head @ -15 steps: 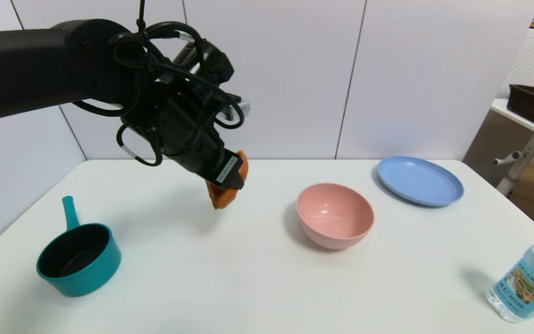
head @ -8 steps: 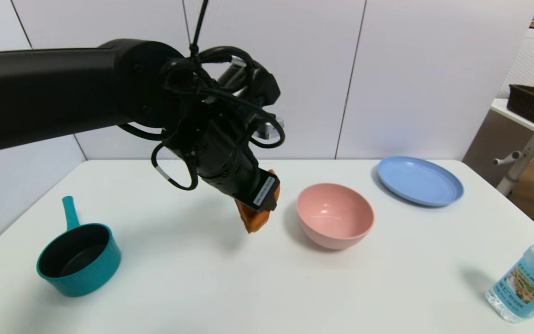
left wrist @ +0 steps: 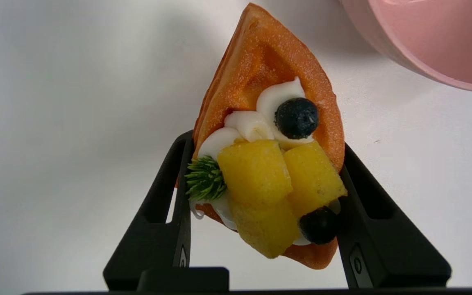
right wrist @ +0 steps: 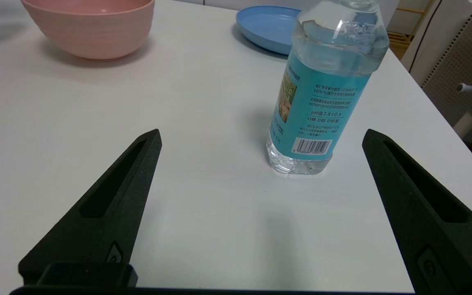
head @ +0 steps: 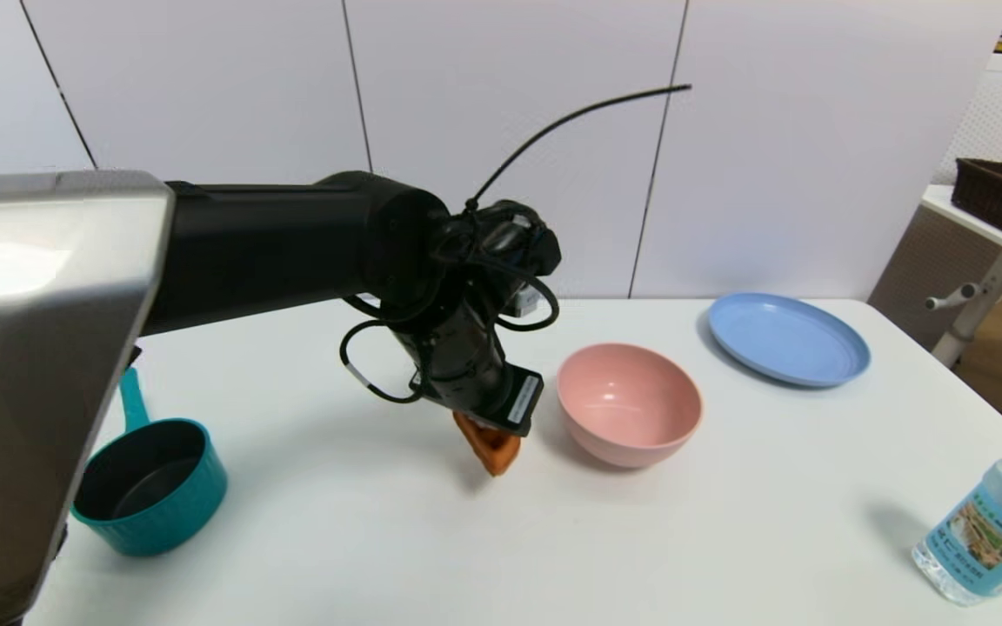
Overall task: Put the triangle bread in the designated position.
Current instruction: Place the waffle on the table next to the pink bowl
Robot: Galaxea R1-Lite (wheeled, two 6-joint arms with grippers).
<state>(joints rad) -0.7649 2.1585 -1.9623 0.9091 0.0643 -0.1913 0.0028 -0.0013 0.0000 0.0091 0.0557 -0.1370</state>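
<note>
Since a second ago my left arm has swung rightward and down, carrying the triangle bread from mid-air over the counter's middle to a spot low over the counter, just beside the pink bowl on its left. My left end effector is pinching the bread by its wide end, one black finger against each side. In the left wrist view the pastry's orange-brown point aims away from the fingers toward the white surface, and its white cream, yellow fruit chunks, two dark berries and a green sprig face the camera. The bowl's rim shows close by. I cannot tell whether the tip is touching the counter or hanging just above it.

My right end effector sits low near the counter's right front corner, fingers spread wide apart with nothing between them, facing a water bottle with a turquoise label. A blue plate lies beyond the bowl to the right, and a teal saucepan stands at the far left.
</note>
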